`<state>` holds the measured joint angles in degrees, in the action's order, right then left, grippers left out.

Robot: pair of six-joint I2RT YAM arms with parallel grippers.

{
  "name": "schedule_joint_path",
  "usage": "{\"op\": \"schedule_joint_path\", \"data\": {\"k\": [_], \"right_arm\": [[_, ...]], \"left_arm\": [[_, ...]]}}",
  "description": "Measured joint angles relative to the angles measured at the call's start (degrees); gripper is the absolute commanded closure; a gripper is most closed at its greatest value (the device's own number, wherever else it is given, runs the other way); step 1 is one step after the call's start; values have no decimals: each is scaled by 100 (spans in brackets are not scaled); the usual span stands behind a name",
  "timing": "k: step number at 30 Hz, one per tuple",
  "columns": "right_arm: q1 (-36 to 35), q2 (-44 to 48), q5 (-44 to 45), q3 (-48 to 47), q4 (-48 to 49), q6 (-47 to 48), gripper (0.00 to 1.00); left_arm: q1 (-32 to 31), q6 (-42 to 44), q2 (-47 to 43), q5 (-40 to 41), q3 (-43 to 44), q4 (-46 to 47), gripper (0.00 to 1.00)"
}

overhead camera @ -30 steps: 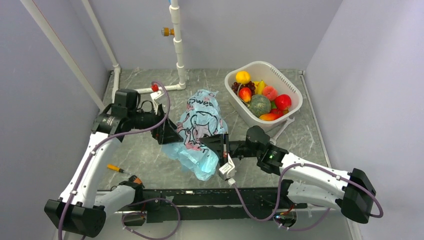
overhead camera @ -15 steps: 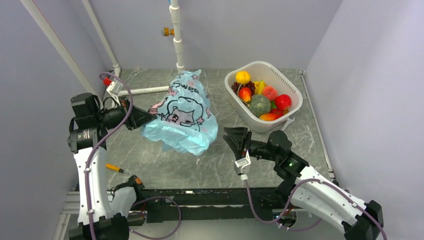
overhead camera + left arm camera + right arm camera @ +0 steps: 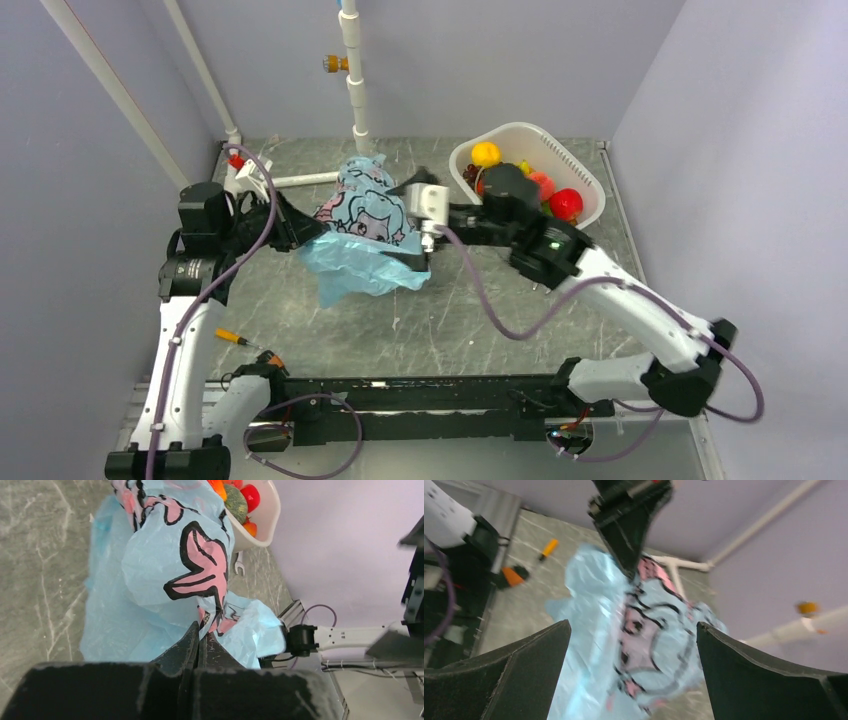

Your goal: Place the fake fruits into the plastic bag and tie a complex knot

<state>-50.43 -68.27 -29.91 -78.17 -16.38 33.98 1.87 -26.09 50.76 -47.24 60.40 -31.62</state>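
The left gripper (image 3: 198, 632) is pinching the edge of the bag (image 3: 362, 232), holding it up at mid-table. The right gripper (image 3: 633, 630) is hanging spread wide just beside the bag, touching nothing, while the fruits (image 3: 565, 203) are lying in the basket (image 3: 560, 150).

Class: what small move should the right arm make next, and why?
Probably ease the right gripper forward and shut its jaws on the free side of the plastic bag. Those jaws stand wide open facing the film, the left gripper pinches the other side, and the fake fruits lie in the basket.
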Motion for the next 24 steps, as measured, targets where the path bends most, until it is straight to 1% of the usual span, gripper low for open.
{"op": "schedule_joint_path", "data": {"k": [1,3,7,8,9,12,13,14,17,20,22,24], "right_arm": [[-125,-306,87,-197,70,-304,0],[-509,-713,212,-310,122,-584,0],[-909,-1512,649,-269,142,-802,1],[-938,-1628,734,-232,140,-809,7],[-949,-1742,846,-190,142,-811,18],[-944,-1982,1211,-166,190,-772,68],[-933,-2026,1346,-166,223,-761,88],[-911,-2052,1486,-166,247,-767,100],[-688,-1974,1523,-63,284,-763,100],[-186,-1541,907,273,645,-796,100],[153,-960,376,610,728,-774,100],[428,-452,-63,903,745,-732,100]], "left_arm": [[-92,-57,11,107,9,-31,100],[-142,-195,50,389,79,-96,100],[-225,-389,245,765,435,-275,100],[-275,-422,284,804,509,-315,100],[-334,-452,304,826,555,-334,100],[-546,-463,293,863,577,-356,100],[-601,-455,282,855,588,-402,100],[-621,-413,275,852,623,-490,100],[-479,57,286,758,944,-1091,100],[-20,758,343,341,1351,-1812,100],[378,1169,396,42,1541,-2194,100],[638,1493,422,-157,1681,-2470,100]]}}
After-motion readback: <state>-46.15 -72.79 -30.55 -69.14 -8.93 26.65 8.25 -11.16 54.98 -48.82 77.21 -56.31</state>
